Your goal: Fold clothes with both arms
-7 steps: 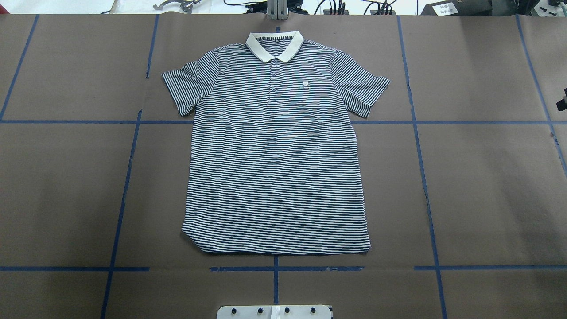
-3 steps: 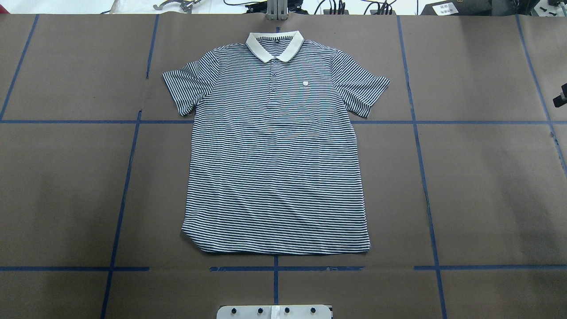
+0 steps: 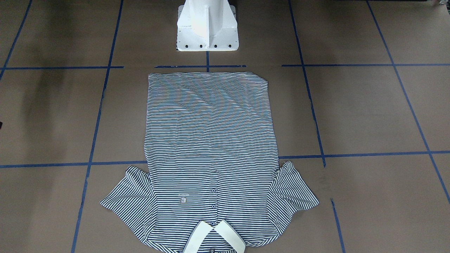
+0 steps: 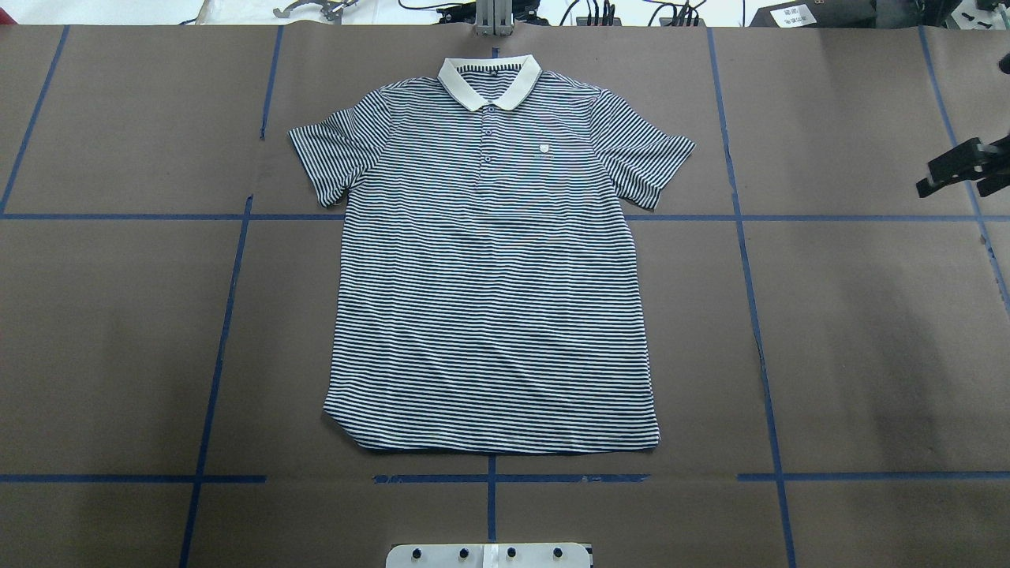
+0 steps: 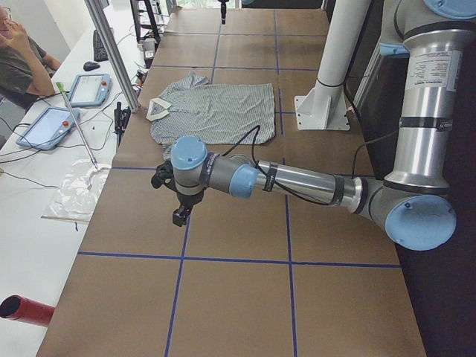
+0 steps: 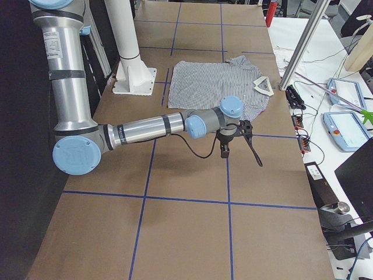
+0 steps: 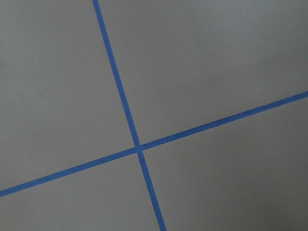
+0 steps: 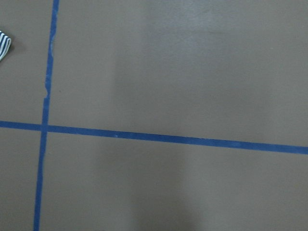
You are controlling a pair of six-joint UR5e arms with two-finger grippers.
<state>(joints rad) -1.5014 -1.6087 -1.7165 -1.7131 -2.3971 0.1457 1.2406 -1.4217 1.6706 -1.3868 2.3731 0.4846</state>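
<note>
Spread apart, the right fingers (image 4: 947, 170) showed at the right edge of the overhead view, level with the sleeves, with brown table (image 4: 118, 331) visible between them. They hung over bare table, well apart from the polo shirt (image 4: 489, 300). That shirt lay flat and face up in the middle of the frame, with its collar at the top and its hem toward the bottom.

The right side view showed what the overhead cut off: the whole right arm (image 6: 151, 125) stretched low across the table, fingers pointing down.

Only the left side view showed the left fingers (image 5: 178, 214), hanging below the left arm (image 5: 297, 178) over bare table at middle left. From there it could not be told whether they were parted or closed.

The front-facing view had the shirt (image 3: 211, 140) with its collar at the bottom edge and its hem just below the white pedestal (image 3: 207, 24).

The left wrist camera saw only crossing blue tape (image 7: 137, 144). The right wrist camera also caught a striped sleeve tip (image 8: 4, 45) at its upper left.
</note>
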